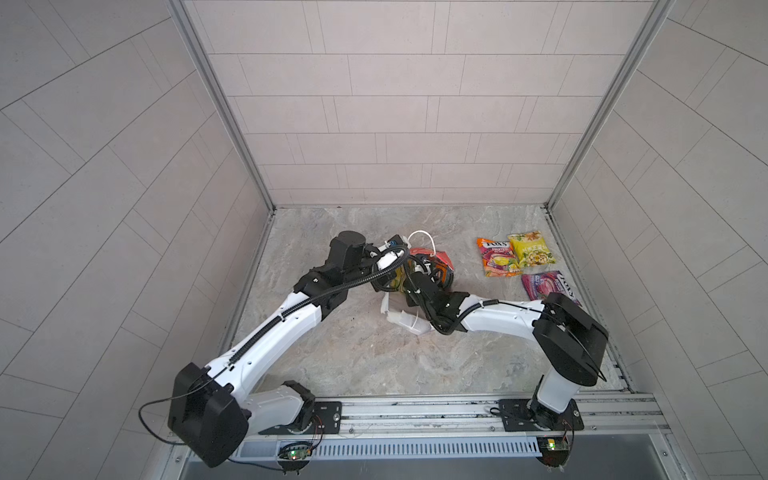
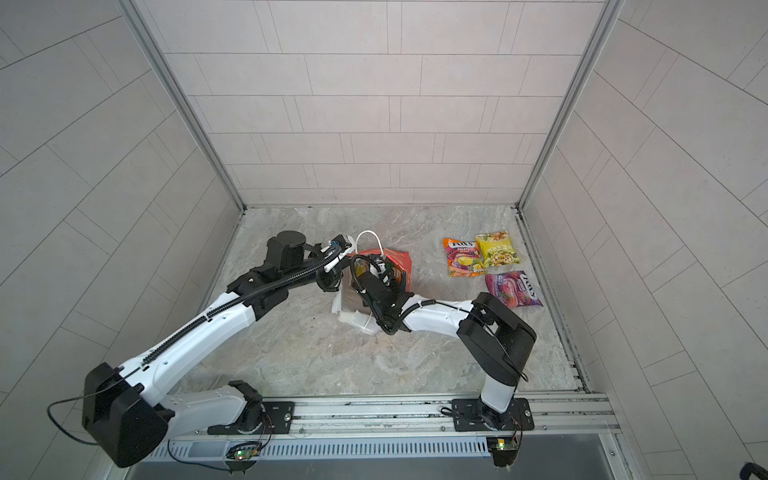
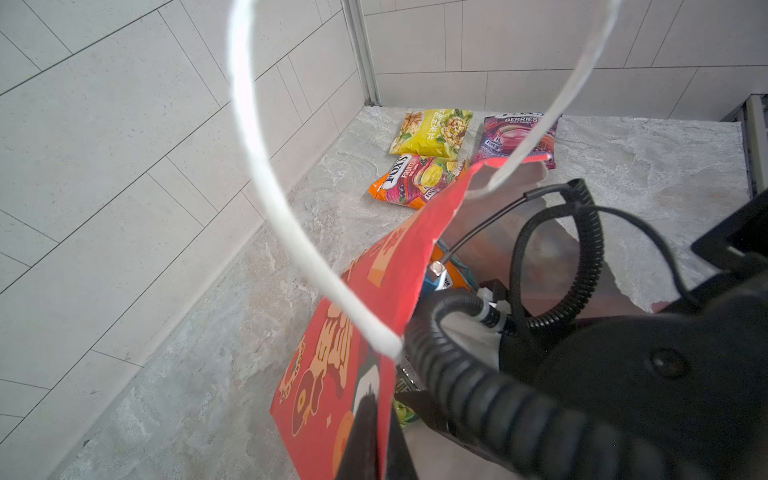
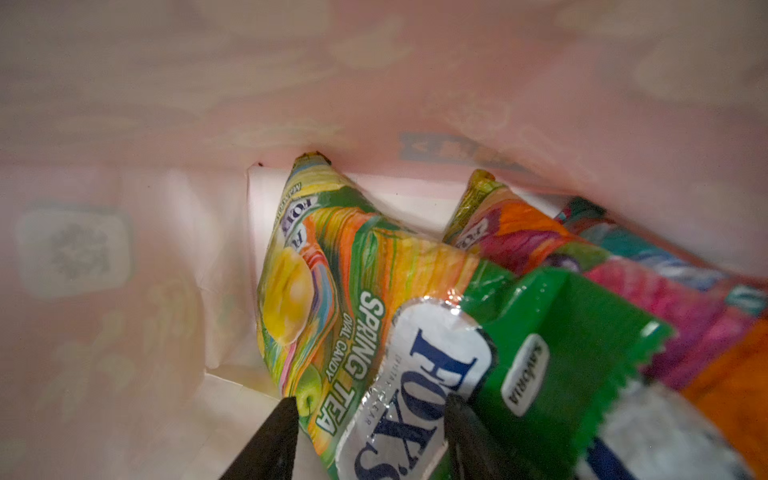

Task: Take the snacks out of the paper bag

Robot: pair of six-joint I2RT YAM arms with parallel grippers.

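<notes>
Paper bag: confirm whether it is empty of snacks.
No, the right wrist view shows a green Spring Tea packet and an orange-pink packet inside the paper bag.

Red paper bag (image 2: pixel 399 259) mid-table, green packet (image 4: pixel 353 332) plus others inside, orange packet (image 1: pixel 496 257), yellow packet (image 1: pixel 532 249), purple packet (image 1: pixel 548 284) flat off right

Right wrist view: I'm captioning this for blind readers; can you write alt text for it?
Inside the paper bag, the right gripper, jaws open, straddles the FOX'S label of a green Spring Tea packet. An orange-pink packet and a light blue packet lie beside it against the bag's pale wall.
</notes>
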